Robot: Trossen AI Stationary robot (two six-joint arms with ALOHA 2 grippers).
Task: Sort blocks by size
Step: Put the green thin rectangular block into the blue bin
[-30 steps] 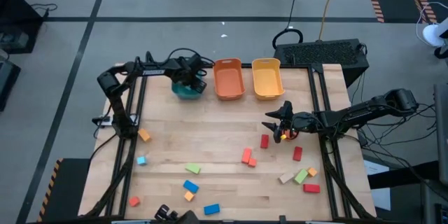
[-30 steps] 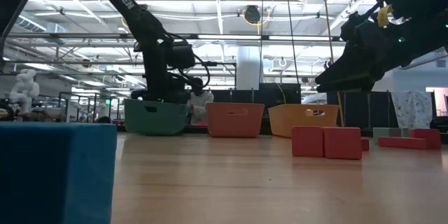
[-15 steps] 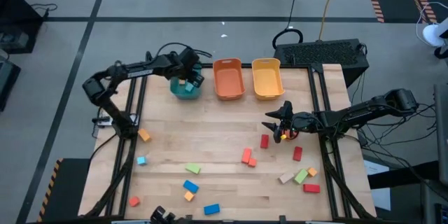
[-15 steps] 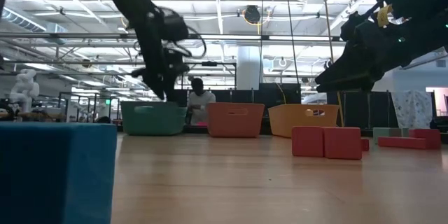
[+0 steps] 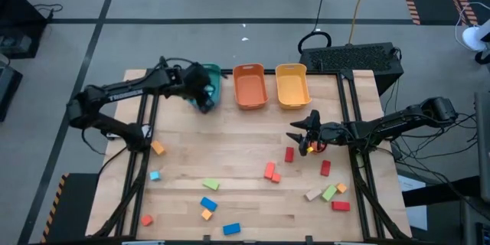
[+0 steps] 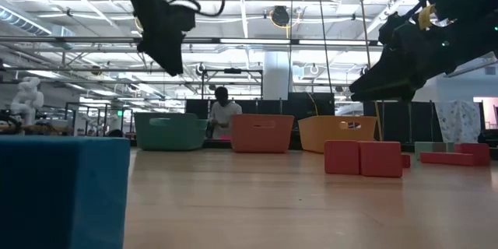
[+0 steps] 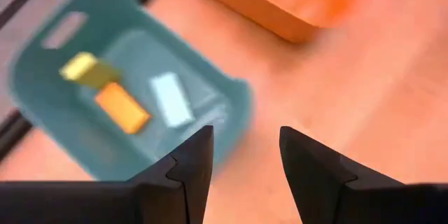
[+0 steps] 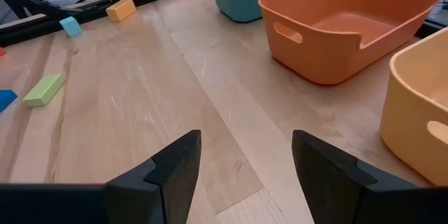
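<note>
While I watch from the console, my left gripper (image 5: 205, 101) hangs above the bench at the near rim of the teal bin (image 5: 213, 76), its two fingers (image 7: 192, 159) spread apart with nothing between them. From its wrist view I see three blocks lying in that bin: a yellow block (image 7: 85, 68), an orange block (image 7: 123, 107) and a pale blue block (image 7: 172, 99). The orange bin (image 5: 250, 86) and the yellow bin (image 5: 292, 84) stand just beside it in a row along the far edge of the bench (image 5: 230, 145).

My right gripper (image 5: 300, 132) hovers over the right half of the bench, fingers (image 8: 176, 170) parted and empty, pointing left across the bench.

The remaining blocks lie scattered over the near half of the bench. A red block (image 5: 289, 154) sits just below the right gripper, with a red pair (image 5: 271, 171) a little nearer the front edge and another red block (image 5: 325, 168) to the right. Near the right edge I see a tan bar (image 5: 312, 194), a green block (image 5: 329, 192) and a red bar (image 5: 341, 206). Towards the left edge sit an orange block (image 5: 158, 148) and a light blue cube (image 5: 155, 175). Near the front edge lie a green bar (image 5: 210, 185), two blue blocks (image 5: 208, 203) and a small orange cube (image 5: 146, 220).
</note>
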